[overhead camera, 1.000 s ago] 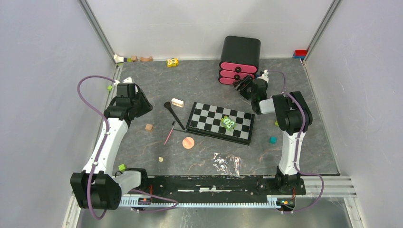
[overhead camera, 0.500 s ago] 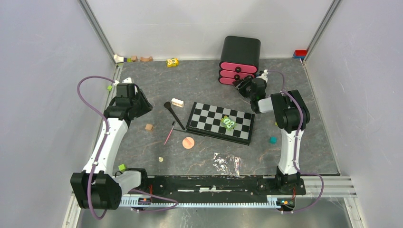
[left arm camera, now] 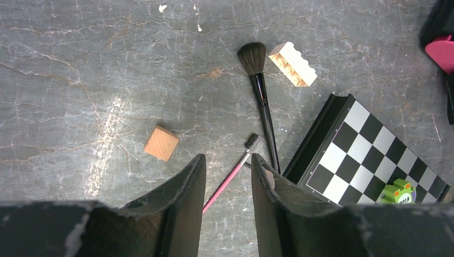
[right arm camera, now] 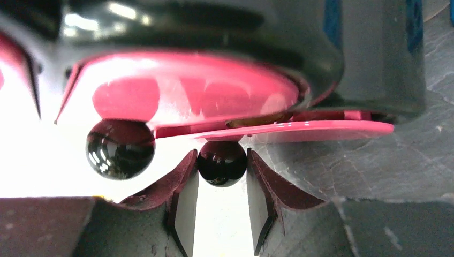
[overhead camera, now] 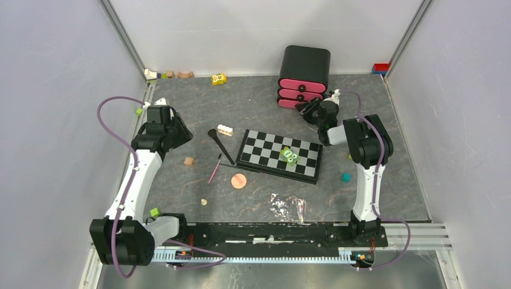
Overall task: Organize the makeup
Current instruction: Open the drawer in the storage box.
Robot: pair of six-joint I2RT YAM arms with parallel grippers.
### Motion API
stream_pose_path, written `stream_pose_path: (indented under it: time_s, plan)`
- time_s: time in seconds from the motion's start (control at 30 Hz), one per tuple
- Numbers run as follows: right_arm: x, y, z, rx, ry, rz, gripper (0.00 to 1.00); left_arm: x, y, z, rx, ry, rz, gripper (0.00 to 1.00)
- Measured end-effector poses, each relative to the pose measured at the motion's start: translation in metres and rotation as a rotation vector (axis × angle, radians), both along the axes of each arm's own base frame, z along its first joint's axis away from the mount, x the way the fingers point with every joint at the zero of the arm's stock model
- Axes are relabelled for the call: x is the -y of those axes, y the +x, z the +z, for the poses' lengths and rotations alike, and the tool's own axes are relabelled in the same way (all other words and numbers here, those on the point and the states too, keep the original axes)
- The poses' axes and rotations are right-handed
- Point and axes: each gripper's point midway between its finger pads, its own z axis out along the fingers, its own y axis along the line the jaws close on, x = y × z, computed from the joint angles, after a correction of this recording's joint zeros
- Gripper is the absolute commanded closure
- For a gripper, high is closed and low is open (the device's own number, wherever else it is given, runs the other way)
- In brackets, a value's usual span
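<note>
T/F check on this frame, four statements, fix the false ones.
1. The right hand has its fingers either side of a drawer knob. True.
2. The left hand holds the black brush. False: the brush lies on the table beside the chequered board; the left hand is open and empty above the table.
3. A green block sits on the chequered board. True.
4. The peach puff is inside the drawer box. False: it lies on the table, near the board's front left corner.
</note>
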Motion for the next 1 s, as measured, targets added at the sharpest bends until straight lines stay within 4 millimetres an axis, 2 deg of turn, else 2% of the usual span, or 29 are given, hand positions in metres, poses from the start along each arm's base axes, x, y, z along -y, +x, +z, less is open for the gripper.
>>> stream_pose_path:
  time_s: [0.53, 0.7, 1.0]
  plan:
    - [-0.013, -0.056, 0.000, -0.008, -0.006, 0.027, 0.69, 0.003, 0.000, 0.000, 0.001, -0.019, -0.013, 0.57]
    - [-0.018, -0.064, 0.000, -0.017, -0.016, 0.013, 0.68, 0.002, 0.000, 0.000, 0.001, -0.019, -0.012, 0.57]
    - [-0.015, -0.077, 0.000, -0.026, -0.024, -0.009, 0.68, 0.002, 0.000, 0.000, 0.000, -0.019, -0.011, 0.57]
